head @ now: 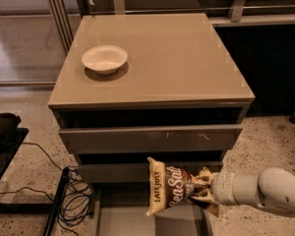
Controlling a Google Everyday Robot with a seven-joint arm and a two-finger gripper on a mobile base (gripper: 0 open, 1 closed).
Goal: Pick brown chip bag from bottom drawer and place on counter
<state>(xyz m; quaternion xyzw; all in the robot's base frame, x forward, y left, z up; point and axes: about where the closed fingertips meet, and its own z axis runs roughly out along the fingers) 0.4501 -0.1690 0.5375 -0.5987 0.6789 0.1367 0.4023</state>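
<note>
The brown chip bag (169, 186), dark brown and cream with white "Sea Salt" script, hangs in the air above the open bottom drawer (132, 220), in front of the middle drawer front. My gripper (202, 187) reaches in from the lower right on a white arm and is shut on the bag's right end. The counter (172, 58) is the glossy taupe top of the cabinet, above and behind the bag.
A cream bowl (104, 58) sits on the counter's left side. Black cables (73, 200) and a dark stand (5, 146) lie on the floor to the left of the cabinet. Two closed drawer fronts (147, 139) are above the open one.
</note>
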